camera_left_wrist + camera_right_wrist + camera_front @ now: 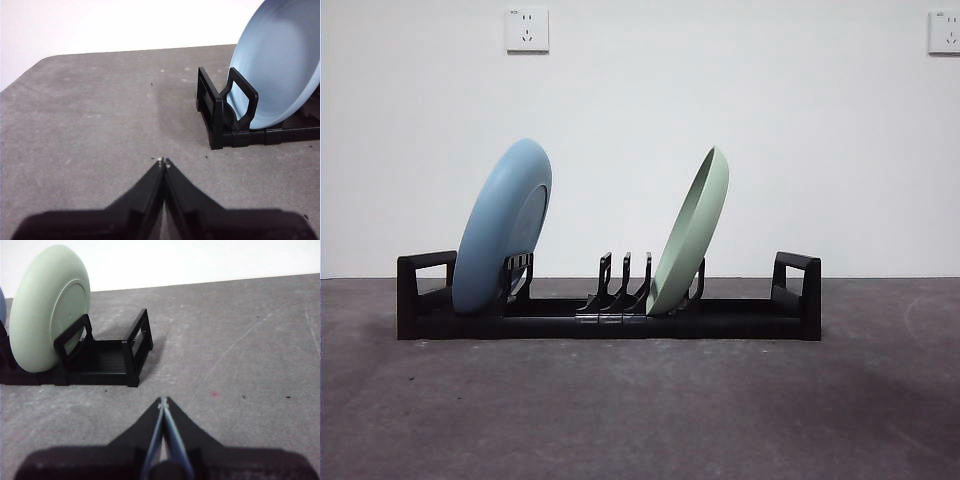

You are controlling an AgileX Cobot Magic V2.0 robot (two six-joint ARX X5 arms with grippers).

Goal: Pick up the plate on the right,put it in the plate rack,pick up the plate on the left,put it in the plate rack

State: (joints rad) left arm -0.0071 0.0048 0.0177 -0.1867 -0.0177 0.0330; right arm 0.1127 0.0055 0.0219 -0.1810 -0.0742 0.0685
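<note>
A long black plate rack (610,318) lies across the grey table. A light blue plate (503,226) stands tilted in its left end, also in the left wrist view as the blue plate (280,70) behind the rack's end handle (235,107). A pale green plate (692,230) leans among the dividers right of the middle; the right wrist view shows this green plate (47,307) by the rack's other end (117,357). My left gripper (163,162) is shut and empty, off the rack's left end. My right gripper (163,401) is shut and empty, off the right end.
Grey tabletop (640,410) spreads in front of the rack. A white wall with two sockets (527,29) stands behind. The table's rounded corner (40,62) shows in the left wrist view. No arm appears in the front view.
</note>
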